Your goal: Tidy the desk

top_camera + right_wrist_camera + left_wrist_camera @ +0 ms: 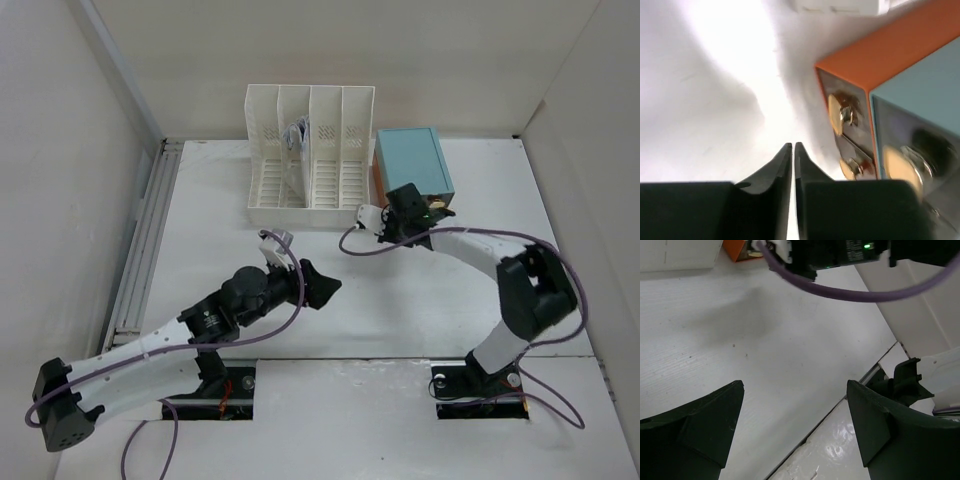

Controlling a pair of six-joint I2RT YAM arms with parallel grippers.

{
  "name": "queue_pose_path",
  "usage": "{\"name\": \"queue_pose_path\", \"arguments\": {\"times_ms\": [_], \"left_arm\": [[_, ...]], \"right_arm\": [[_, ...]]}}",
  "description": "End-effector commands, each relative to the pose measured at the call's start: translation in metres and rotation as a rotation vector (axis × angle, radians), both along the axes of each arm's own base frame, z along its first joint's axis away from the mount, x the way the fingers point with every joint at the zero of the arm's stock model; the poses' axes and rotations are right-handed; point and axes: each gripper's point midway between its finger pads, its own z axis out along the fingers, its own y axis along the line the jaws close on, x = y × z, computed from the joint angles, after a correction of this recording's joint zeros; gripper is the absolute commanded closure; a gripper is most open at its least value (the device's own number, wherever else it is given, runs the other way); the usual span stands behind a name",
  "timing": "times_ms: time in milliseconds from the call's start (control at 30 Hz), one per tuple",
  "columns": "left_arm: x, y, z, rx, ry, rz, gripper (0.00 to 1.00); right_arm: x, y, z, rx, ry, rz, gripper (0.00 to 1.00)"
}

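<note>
Lining up on the box (900, 55) front: R gripper (792, 148) tips pressed together, empty, just left of its knobs (842, 114). Prob. best to stay low & square to that face. L gripper (795, 386) spread wide, empty, over the desk (740, 340), which lies beneath both arms.

Matt white desk (400, 300), ridged metal rail (145, 240), shiny metal knobs (842, 114) on drawer box (412, 165)

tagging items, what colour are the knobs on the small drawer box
Gold. The knobs on the drawer box show best in the right wrist view.
</note>
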Motion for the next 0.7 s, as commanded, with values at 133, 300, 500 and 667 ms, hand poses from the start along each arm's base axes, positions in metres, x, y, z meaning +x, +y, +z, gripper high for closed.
{"name": "queue_pose_path", "arguments": {"times_ms": [133,300,500,667], "left_arm": [[-0.009,-0.005,0.038,-0.097,-0.044,-0.052,0.13],[-0.005,0.005,0.052,-0.005,-0.054,-0.020,0.00],[0.015,0.038,0.119,0.115,-0.169,0.117,0.00],[0.036,0.071,0.149,0.240,-0.263,0.272,0.00]], "right_arm": [[-0.063,0.040,0.110,0.343,-0.027,0.244,0.00],[-0.038,0.034,0.194,0.656,-0.192,-0.037,0.00],[-0.022,0.014,0.252,0.883,-0.338,-0.297,0.00],[-0.029,-0.004,0.254,0.973,-0.389,-0.359,0.00]]}}
